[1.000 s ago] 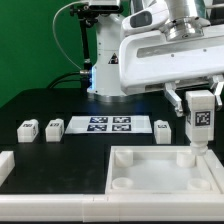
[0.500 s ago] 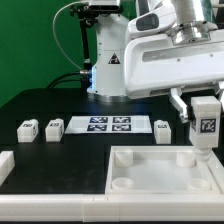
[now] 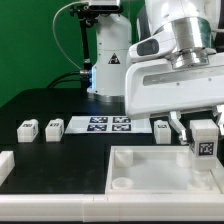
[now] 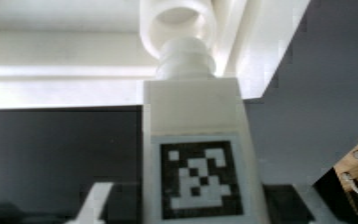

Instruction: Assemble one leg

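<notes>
We see the hand [image 3: 204, 130] closed tight on one leg [image 3: 205, 145]. The leg stands up straight in the hand, and its black-and-white tag faces us in the exterior view. It hangs over the near corner of the big white tray [image 3: 150, 172], on the exterior view's right. In the wrist view the leg [image 4: 194, 110] fills the middle. Its thin tip points at a round socket [image 4: 176, 18] in the tray [image 4: 69, 50]. We cannot tell if the tip touches the socket.

Now we count. There are four legs in all: the one in the hand and three lying on the black table [image 3: 60, 150]. The first loose leg [image 3: 27, 127] and the second loose leg [image 3: 53, 127] sit side by side on the exterior view's left. The third loose leg [image 3: 162, 127] sits just beside the marker board [image 3: 105, 125], on its other side. There is one tray, one marker board and one white block [image 3: 5, 165] (only part of it shows at the picture's edge).
</notes>
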### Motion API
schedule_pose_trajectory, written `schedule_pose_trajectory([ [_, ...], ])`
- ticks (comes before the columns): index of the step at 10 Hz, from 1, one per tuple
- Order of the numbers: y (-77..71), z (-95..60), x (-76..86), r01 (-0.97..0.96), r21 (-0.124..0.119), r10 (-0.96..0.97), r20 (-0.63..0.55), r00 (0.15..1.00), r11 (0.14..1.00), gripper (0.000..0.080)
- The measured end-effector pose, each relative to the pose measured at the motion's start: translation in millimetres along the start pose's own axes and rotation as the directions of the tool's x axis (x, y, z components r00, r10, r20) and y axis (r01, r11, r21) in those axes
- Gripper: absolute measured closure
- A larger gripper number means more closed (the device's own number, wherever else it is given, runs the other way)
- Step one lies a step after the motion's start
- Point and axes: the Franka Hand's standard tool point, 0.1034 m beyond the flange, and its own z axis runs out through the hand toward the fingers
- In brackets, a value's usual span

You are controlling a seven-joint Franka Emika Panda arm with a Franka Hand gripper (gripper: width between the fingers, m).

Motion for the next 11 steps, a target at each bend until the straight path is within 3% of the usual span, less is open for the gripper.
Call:
schedule_pose_trajectory([
  [6, 2.9, 10.8, -14.8, 0.001, -0.005, -0.001, 0.014, 1.000, 1.000, 0.0506],
  [11, 1.0, 12.2, -14.9, 0.004, -0.005, -0.004, -0.007, 1.000, 1.000, 0.0506],
])
